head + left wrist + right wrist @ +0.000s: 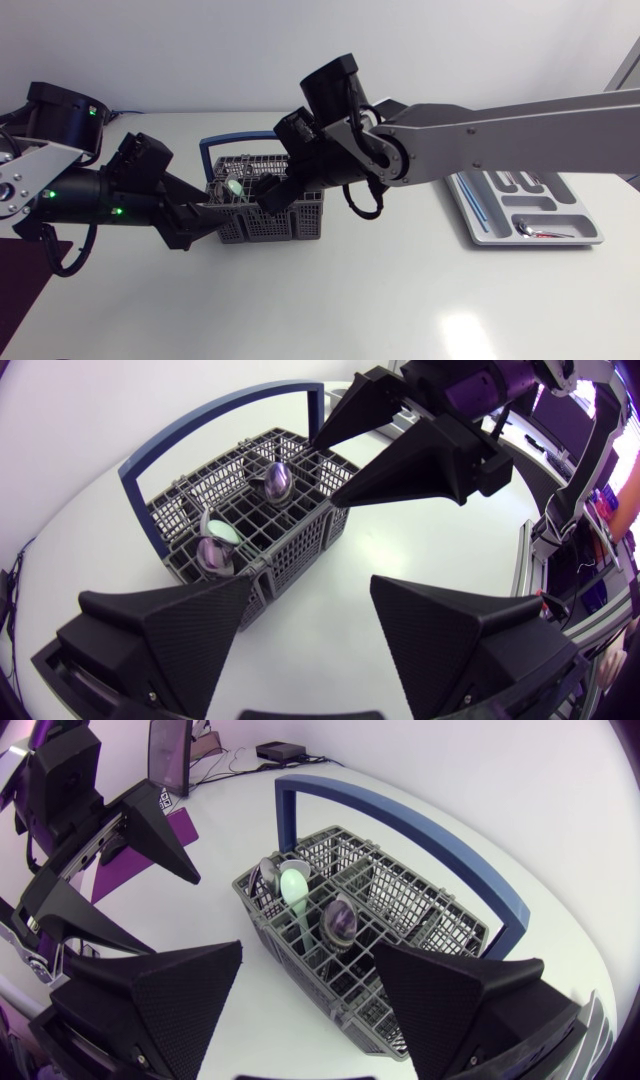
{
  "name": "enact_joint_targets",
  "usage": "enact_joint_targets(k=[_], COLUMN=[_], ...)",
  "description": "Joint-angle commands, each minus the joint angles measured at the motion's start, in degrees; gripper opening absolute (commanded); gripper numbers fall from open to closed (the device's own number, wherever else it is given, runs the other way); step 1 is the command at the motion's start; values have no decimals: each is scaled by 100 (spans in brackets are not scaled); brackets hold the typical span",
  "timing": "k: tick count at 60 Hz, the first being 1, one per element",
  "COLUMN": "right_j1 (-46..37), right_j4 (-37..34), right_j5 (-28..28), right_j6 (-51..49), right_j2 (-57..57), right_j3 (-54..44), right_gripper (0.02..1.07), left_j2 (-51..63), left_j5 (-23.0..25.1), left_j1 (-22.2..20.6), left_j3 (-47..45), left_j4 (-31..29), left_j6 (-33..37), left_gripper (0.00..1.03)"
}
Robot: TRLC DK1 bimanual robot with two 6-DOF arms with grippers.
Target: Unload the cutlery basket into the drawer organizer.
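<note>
Our white table [330,300] carries everything. Our right arm [500,130] comes in from the right edge and reaches past the middle, our left arm [90,190] lies along the left side, and the two meet at the basket. The flat grey plastic drawer organizer [540,214] sits near the table's right edge, with a few pieces of cutlery lying in its compartments. The grey plastic mesh cutlery basket [300,218], with its blue hoop handle [225,142], stands left of the middle, nearer the far edge than the near one. Our right gripper [309,950] hangs over the basket, fingers spread and nothing between them. Our left gripper [313,585], likewise spread and holding nothing, is just beside the basket's end wall that faces the left edge — whether it touches we cannot tell. Standing bowl-up in the cells are a shiny metal spoon [338,925] nearest the right gripper, a pale green plastic spoon [293,885], and a second metal spoon [268,872] close behind that one. The step in hand looks to us like picking the nearest spoon. We would bring the right fingers down on either side of its neck alone and close just under the bowl. Then we would lift straight up so the stem clears its cell — keeping clear of the hoop and of our other gripper, which could steady the light basket.
</note>
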Motion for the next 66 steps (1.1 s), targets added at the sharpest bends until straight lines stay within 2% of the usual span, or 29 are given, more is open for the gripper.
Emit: enact_joint_targets(k=[1, 23, 28, 46, 66], right_j1=[41, 173, 173, 182, 147], right_j4=[72, 230, 265, 459, 626], right_j5=[48, 321, 356, 532, 549], right_j6=[169, 389, 432, 503, 529], right_j2=[232, 539, 627, 759, 987], right_j3=[-8, 107, 159, 238, 397], right_gripper=[97, 91, 84, 70, 63], left_j2=[-63, -72, -72, -81, -90], left_j5=[48, 75, 75, 75, 75], left_j1=[55, 55, 28, 11, 11], left_j3=[-182, -270, -287, -305, -358], left_j4=[73, 126, 144, 153, 196], left_j6=[14, 5, -4, 14, 23], left_gripper=[84, 84, 84, 84, 84])
